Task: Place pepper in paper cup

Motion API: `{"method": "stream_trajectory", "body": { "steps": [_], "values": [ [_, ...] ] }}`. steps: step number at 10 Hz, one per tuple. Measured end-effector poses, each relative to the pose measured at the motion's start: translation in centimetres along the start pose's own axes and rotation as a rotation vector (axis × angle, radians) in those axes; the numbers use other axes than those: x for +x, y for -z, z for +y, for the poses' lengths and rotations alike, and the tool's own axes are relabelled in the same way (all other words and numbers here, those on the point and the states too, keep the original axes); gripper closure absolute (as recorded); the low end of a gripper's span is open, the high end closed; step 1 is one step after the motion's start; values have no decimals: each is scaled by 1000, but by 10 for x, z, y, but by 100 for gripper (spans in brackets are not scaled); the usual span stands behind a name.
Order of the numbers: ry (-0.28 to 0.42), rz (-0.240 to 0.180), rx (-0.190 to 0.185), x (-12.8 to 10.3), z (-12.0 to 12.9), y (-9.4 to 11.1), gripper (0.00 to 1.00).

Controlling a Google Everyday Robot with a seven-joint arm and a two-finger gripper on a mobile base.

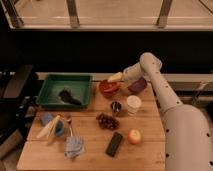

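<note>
My gripper (116,77) hangs just above the back rim of the red bowl (108,89), at the back middle of the wooden table. I cannot make out the pepper as a separate thing; the bowl's inside is red-orange and partly covered by the gripper. The white paper cup (133,104) stands upright to the front right of the bowl, about a bowl's width from the gripper. A small metal cup (116,107) stands just left of the paper cup.
A purple object (138,84) lies right of the bowl. A green tray (52,82) at the back left holds a dark object (69,97). Grapes (106,120), a black bar (114,143), an orange-yellow fruit (133,136), a blue cup (59,130), a banana (48,128) and a blue cloth (74,146) lie toward the front.
</note>
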Motion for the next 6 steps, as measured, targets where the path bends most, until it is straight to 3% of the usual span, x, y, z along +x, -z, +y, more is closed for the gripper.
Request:
{"method": "stream_trajectory", "body": {
  "steps": [4,6],
  "values": [
    [29,-8,7,-3,-4,-5,26],
    [63,0,-11,-8,-6,-9,26]
  ]
}}
